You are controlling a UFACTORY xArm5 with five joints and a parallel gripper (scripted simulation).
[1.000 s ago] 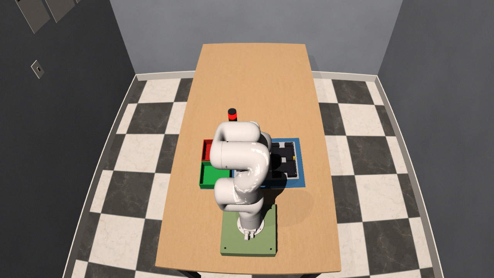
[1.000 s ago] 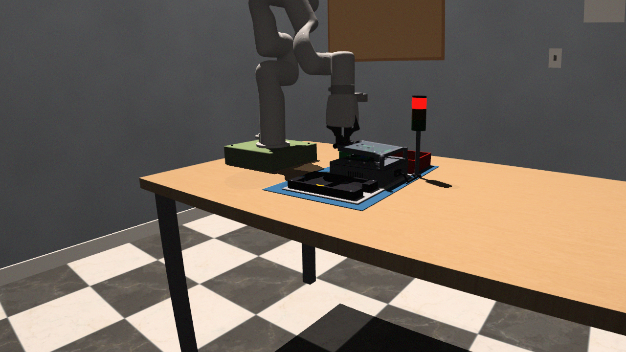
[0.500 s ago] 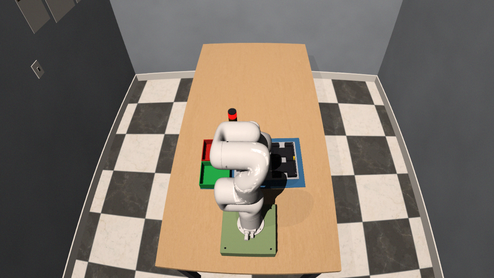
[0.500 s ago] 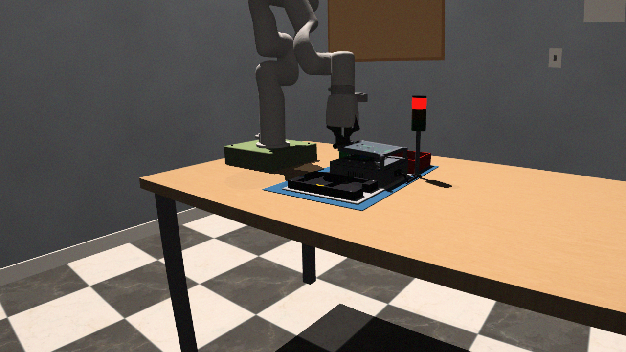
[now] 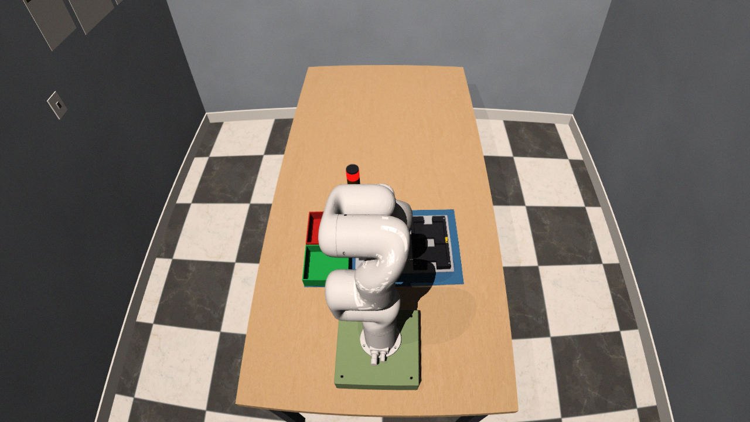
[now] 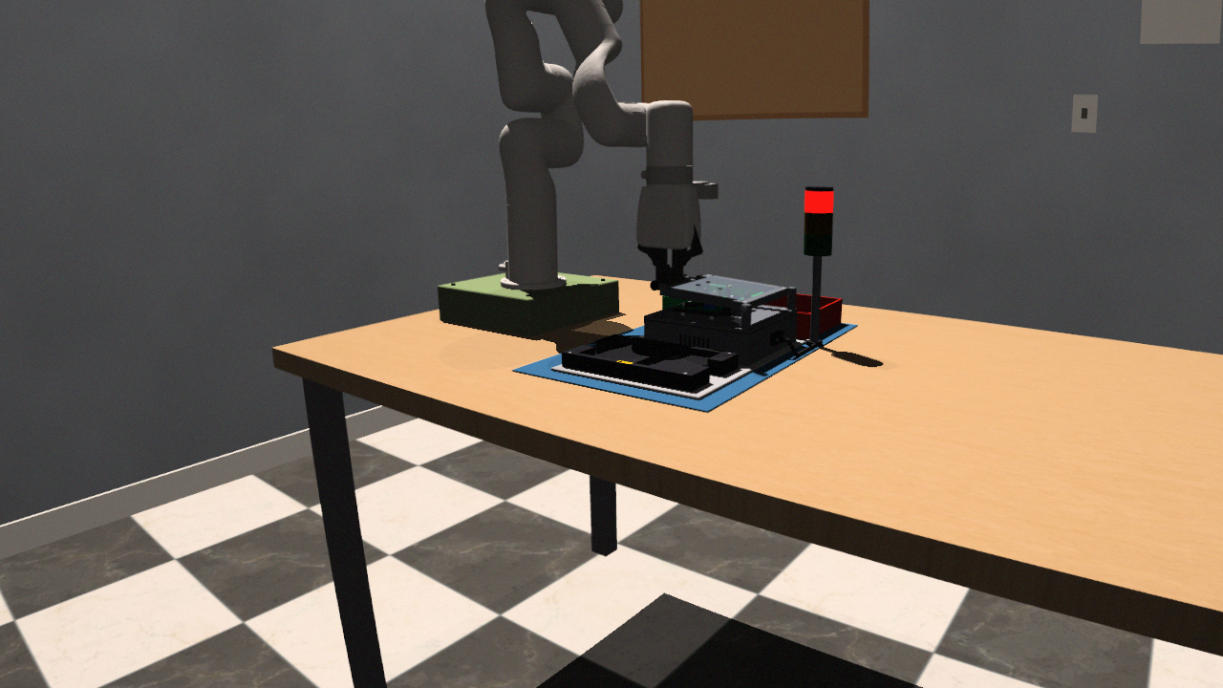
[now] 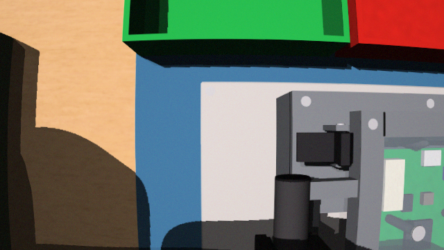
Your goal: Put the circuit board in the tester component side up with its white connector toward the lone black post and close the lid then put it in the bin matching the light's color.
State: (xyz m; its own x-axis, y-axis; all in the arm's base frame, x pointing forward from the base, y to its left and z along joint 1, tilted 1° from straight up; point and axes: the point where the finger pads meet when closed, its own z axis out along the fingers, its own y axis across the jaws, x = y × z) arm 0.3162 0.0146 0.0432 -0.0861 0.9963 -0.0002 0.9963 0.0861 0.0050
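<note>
The tester stands on a white plate with its grey, clear-windowed lid down. Under the window lies the green circuit board, component side up, its white connector toward a lone black post. The small black tab sits at the lid's edge. The signal light glows red. My gripper points straight down with narrow fingers, its tips at lid height by the tester's edge on the arm's side. The arm hides it in the overhead view.
The green bin and the red bin stand side by side left of the tester. An empty black tray lies on the blue mat.
</note>
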